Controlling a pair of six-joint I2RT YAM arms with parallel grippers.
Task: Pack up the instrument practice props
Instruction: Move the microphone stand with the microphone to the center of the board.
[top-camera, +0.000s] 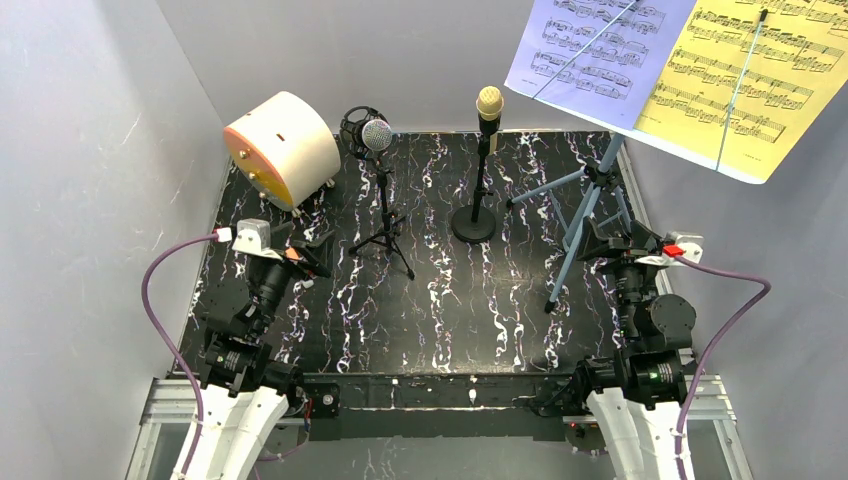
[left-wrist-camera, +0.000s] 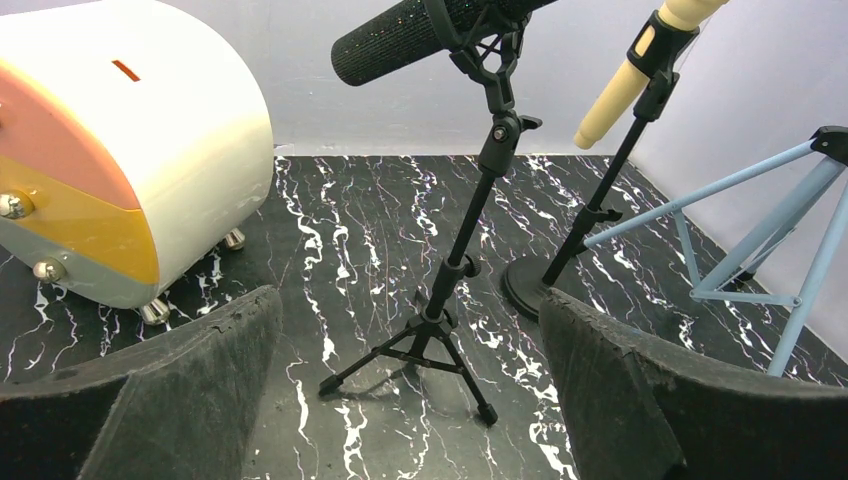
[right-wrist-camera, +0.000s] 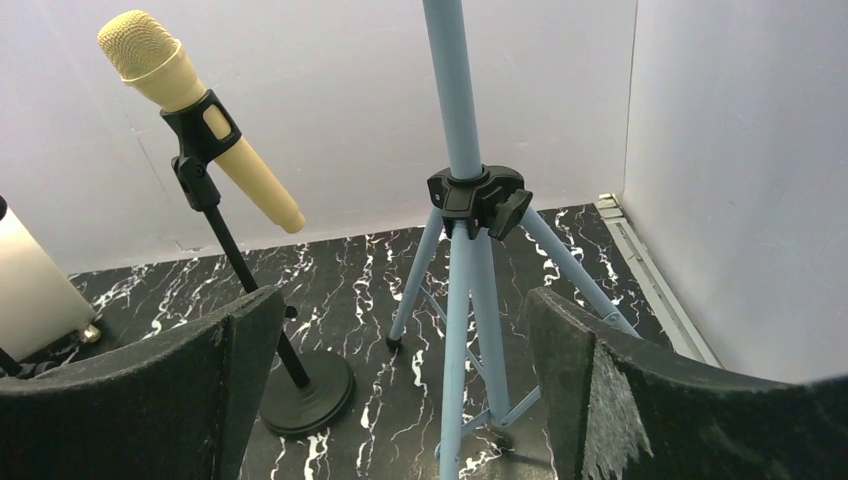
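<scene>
Desk (top-camera: 470, 320) with the practice props standing, none packed, read left to right.

- Cream cylinder (top-camera: 283, 148): far left corner, not a prop.
- Left hand (left-wrist-camera: 410, 300): fingers spread, holding nothing. It hovers well above the desk and faces the tripod pole (left-wrist-camera: 470, 235).
- Tripod pole: straight ahead of the left hand and apart from it, with its long axis upright. The silver mic (top-camera: 377, 133) sits clipped on top, its body tilted close to level in the left wrist view.
- Round-base pole (top-camera: 478, 200): upright, just right of the tripod pole and roughly between the two arms. It carries the cream mic (top-camera: 489, 105), slanted head-up in its clip.
- Blue rack (right-wrist-camera: 462, 200): its mast is upright and its three legs splayed. It holds the lavender sheet (top-camera: 590, 50) and the yellow sheet (top-camera: 745, 70) side by side.
- Right hand (right-wrist-camera: 405, 310): fingers spread and empty. The rack's mast stands dead ahead between the finger lines, near but untouched.

Judged from this layout, each outer prop falls to the arm on its own side, and either would need a sideways grip across an upright shaft.
</scene>
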